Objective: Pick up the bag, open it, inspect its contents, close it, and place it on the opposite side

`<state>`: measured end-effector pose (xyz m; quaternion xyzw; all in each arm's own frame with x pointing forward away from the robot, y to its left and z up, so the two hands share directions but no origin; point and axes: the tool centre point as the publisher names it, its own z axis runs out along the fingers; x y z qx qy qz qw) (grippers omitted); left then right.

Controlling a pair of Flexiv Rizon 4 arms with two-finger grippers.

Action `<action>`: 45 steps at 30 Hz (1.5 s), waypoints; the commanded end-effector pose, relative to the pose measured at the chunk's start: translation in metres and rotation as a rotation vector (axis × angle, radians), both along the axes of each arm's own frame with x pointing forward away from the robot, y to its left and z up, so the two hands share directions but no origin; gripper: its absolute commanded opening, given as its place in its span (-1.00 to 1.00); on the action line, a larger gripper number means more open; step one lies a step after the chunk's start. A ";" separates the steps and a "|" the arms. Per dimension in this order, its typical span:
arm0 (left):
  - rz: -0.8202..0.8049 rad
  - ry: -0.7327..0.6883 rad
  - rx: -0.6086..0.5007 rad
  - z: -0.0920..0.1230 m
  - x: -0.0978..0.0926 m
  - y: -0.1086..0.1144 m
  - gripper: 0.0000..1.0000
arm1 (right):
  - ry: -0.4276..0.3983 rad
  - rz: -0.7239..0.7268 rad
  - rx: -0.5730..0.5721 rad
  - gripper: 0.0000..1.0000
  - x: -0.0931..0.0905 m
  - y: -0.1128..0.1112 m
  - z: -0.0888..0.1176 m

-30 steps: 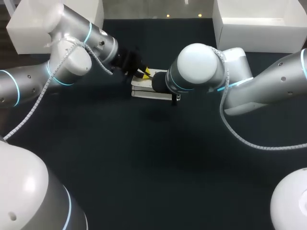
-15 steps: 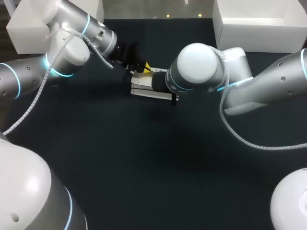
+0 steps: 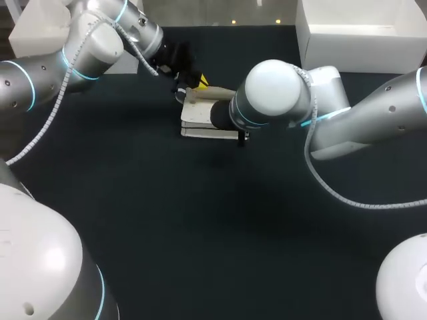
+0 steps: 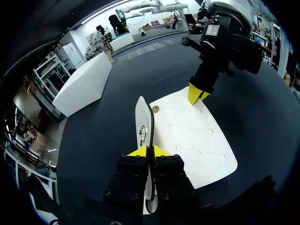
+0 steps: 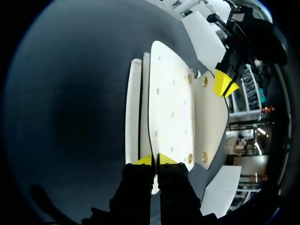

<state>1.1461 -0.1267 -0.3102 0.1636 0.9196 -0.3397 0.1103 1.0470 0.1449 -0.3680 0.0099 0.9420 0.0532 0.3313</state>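
White bag [image 3: 199, 121] lying flat on the dark table [image 3: 200, 233], out toward the far side. Left gripper [image 4: 150, 151] comes in over the far end, yellow fingers pinched tight on the flap [image 4: 142, 123], and that flap is standing up on edge, lifted clear of the bag's body. At the opposite end the right gripper [image 5: 155, 160] is down low, fingers squeezed together on the bag's edge. The two grippers face each other across the bag.
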 end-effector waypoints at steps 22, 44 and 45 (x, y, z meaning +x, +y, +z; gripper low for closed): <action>-0.033 -0.098 -0.023 -0.019 -0.017 -0.007 0.03 | -0.007 -0.001 0.002 -1.00 -0.002 -0.001 -0.001; 0.083 -0.027 -0.017 -0.042 0.030 -0.023 0.05 | -0.007 -0.001 0.002 -1.00 -0.002 -0.001 -0.001; 0.085 -0.029 -0.013 -0.042 0.031 -0.023 -0.03 | -0.007 -0.001 0.002 -1.00 -0.002 -0.001 -0.001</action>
